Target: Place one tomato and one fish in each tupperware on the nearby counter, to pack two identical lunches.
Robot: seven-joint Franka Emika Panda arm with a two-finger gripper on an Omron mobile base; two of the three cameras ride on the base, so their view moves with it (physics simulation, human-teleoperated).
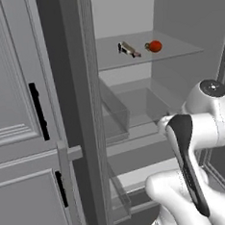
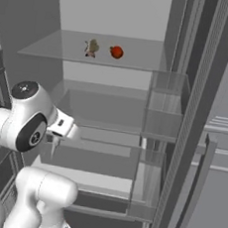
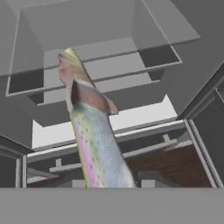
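Note:
My gripper [image 3: 109,183] is shut on a fish [image 3: 89,127], a speckled grey-green one with a pink stripe that runs up from the bottom of the hand view. In the right base view the gripper [image 2: 54,140] hangs in front of the lower shelves of an open fridge. On the top glass shelf [image 1: 177,53] lie a second fish [image 1: 128,49] [image 2: 91,48] and, just right of it, a red tomato [image 1: 155,46] [image 2: 116,52]. The tupperware and the counter are out of view.
Clear drawers [image 2: 101,109] and shelves fill the fridge below the top shelf. Its open door with bins [image 2: 162,123] stands to the right. Grey panelled cabinets with black handles [image 1: 38,111] flank the left. Brown flooring [image 3: 175,166] lies below the hand.

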